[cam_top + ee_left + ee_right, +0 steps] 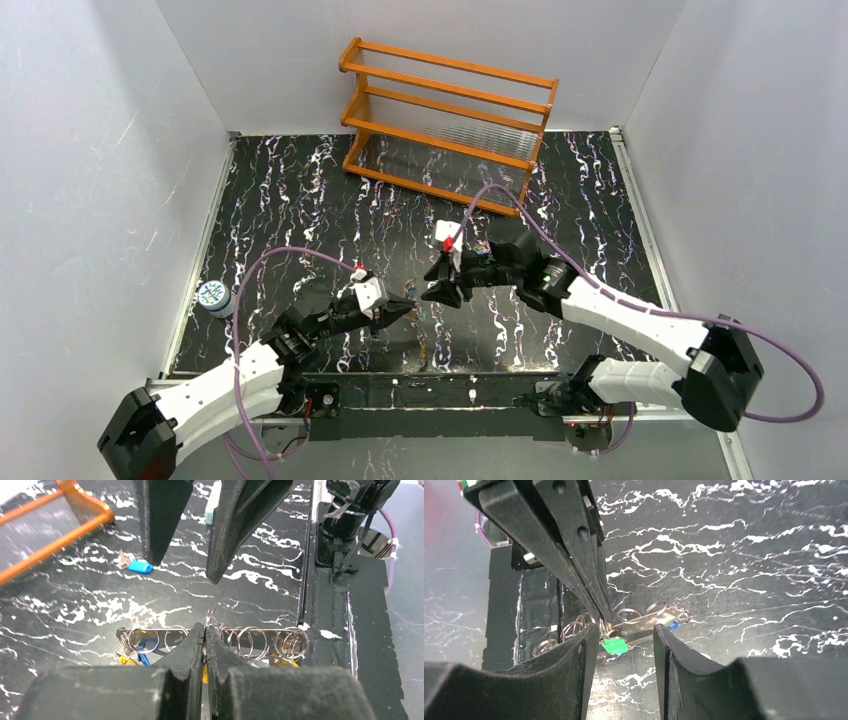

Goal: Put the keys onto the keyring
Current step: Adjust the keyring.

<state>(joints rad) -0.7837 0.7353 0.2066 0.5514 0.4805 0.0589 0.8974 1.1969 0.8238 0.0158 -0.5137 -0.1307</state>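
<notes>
Over the black marbled table (pixel 300 200), the left gripper (pixel 205 627) is pinched shut on the keyring (pixel 250 642) near the front edge. We judge it is steadying the wire loops, while the right gripper (pixel 625 629) stands parted, ready to thread. A green key (pixel 614 646) shows between its fingers, and a blue key (pixel 140 567) lies apart.

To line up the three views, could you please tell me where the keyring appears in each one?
Top external: keyring, a tiny glint just below centre.
Left wrist: keyring, stretched across the lower middle.
Right wrist: keyring, at lower centre.
Shared landmark: the left gripper, its tips on the keyring.
</notes>
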